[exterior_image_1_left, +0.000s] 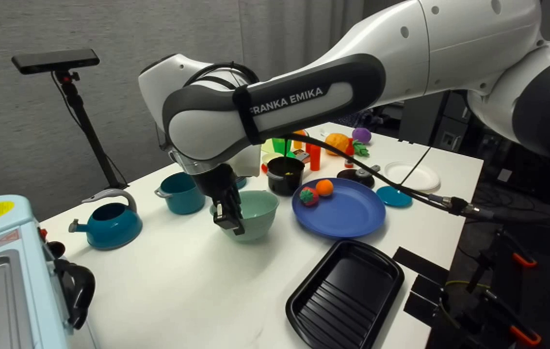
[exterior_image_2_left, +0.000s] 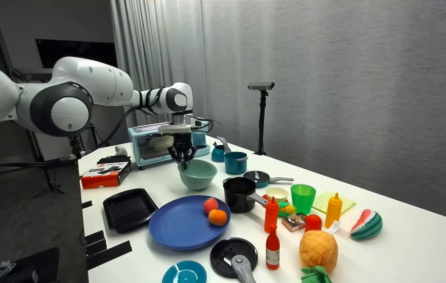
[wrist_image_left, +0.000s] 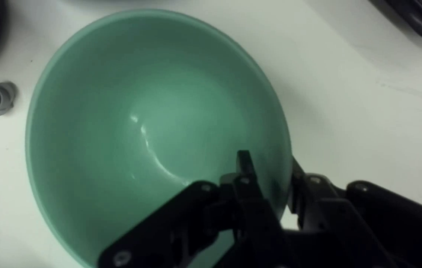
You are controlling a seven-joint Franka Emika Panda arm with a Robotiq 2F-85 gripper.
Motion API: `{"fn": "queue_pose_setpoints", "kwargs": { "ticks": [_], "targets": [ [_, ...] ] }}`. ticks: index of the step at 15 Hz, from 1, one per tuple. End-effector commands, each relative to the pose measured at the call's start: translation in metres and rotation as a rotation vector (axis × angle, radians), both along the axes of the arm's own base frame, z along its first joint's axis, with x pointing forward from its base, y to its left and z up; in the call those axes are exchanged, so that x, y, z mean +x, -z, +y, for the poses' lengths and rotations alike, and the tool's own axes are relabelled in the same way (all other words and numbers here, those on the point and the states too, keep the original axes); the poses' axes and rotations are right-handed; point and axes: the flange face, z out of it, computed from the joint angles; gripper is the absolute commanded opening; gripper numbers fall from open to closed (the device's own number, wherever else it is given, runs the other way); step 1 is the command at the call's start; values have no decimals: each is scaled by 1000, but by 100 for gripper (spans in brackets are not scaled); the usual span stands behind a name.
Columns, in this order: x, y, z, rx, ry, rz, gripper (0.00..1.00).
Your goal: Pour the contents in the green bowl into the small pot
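White tabletop [exterior_image_1_left: 178, 291], backed by grey hanging fabric [exterior_image_2_left: 325, 98]. Black two-fingered gripper [wrist_image_left: 270, 158]: pointing down, unclenched, its fingers parted astride the rim of one wide, round, pale sage-green bowl [wrist_image_left: 151, 123]. Inner finger [wrist_image_left: 248, 167]: inside the bowl, a gap between it and the wall. Outer finger [wrist_image_left: 298, 178]: outside, close beside the rim; whether it touches cannot be told. Bowl: upright on the table, directly beneath the gripper. Across the bowl from the gripper: one round black pot with grey handle [exterior_image_2_left: 238, 198], small yellow pieces [exterior_image_1_left: 288, 173] showing inside. Past the bowl from the gripper: one round, flat blue plate [exterior_image_2_left: 183, 224], bearing one red fruit [exterior_image_2_left: 210, 205] and one orange fruit [exterior_image_2_left: 218, 217]. On the inner-finger side, apart from the bowl: one round teal pot [exterior_image_1_left: 185, 196]. On the outer-finger side: a stretch of white surface, then one black rectangular ribbed tray [exterior_image_1_left: 345, 291]. Beyond the tray from the gripper: black tape strips [exterior_image_1_left: 420, 265] at the table edge [exterior_image_1_left: 457, 228]. Well apart from the gripper: one teal kettle [exterior_image_1_left: 115, 228], one pale-blue toaster oven [exterior_image_1_left: 40, 281].
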Motion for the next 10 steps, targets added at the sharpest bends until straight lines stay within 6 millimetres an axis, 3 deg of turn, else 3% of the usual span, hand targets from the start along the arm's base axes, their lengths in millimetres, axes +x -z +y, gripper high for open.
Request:
{"fn": "queue_pose_setpoints", "kwargs": {
  "ticks": [1, 3, 6, 7, 10],
  "targets": [
    [-2, -9, 5, -20, -46, 21, 55],
    [-5, -18, 6, -25, -53, 31, 71],
    [-6, -49, 2, -35, -62, 23, 95],
    [-7, -61, 0, -40, -65, 22, 99],
    [-19, -103, -14, -98, -53, 75, 100]
  ]
}}
